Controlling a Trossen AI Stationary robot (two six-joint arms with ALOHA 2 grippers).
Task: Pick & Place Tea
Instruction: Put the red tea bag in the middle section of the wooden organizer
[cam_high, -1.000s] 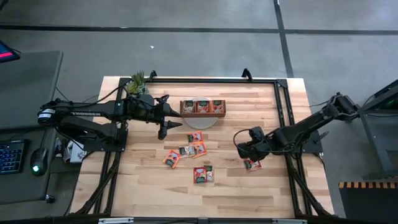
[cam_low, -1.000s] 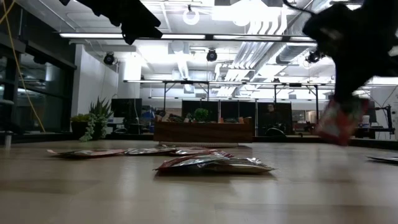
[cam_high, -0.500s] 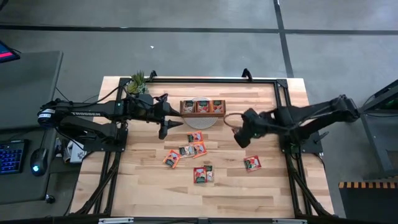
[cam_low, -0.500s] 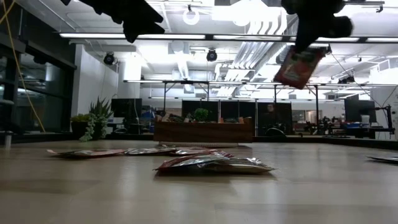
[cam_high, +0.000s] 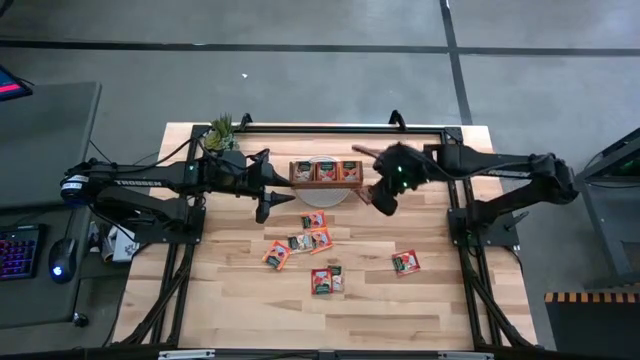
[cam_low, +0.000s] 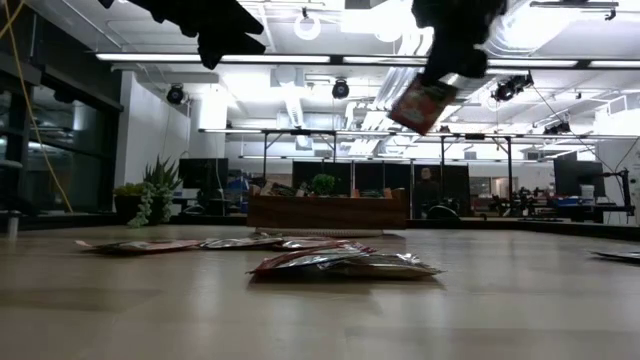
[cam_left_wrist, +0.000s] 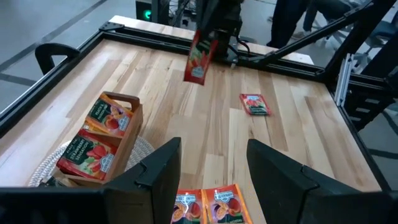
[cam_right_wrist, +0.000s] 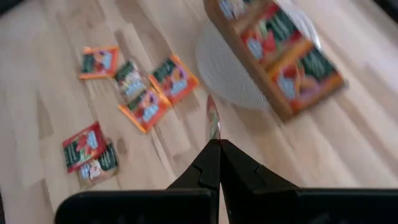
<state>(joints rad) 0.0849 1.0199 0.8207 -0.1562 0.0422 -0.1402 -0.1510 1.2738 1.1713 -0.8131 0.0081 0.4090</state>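
the right gripper (cam_high: 385, 190) pinches a red tea sachet (cam_low: 424, 102) by its top edge so it dangles freely, right of centre beside the tray (cam_high: 326, 172); loose sachets (cam_high: 300, 243) lie mid-worktop (cam_high: 230, 300); the left gripper (cam_high: 272, 188) waits, fingers apart and empty, left of the tray

Tabletop count:
- Seven tea sachets (cam_high: 313, 240) are lying loose on the table (cam_high: 430, 310). Six are clustering at centre frame and one is sitting apart at lower right.
- One hanging sachet (cam_low: 422, 103) is dangling in the air at upper right of the low view.
- One wooden tray (cam_high: 326, 172) is standing at upper centre and showing three compartments. Each is holding sachets, but the number inside cannot be told.
- One pale round mat (cam_high: 322, 197) is lying under it.
- One potted plant (cam_high: 221, 130) is sitting at upper left.
- Two arms are reaching in, the left arm (cam_high: 150, 180) and the right arm (cam_high: 490, 165).
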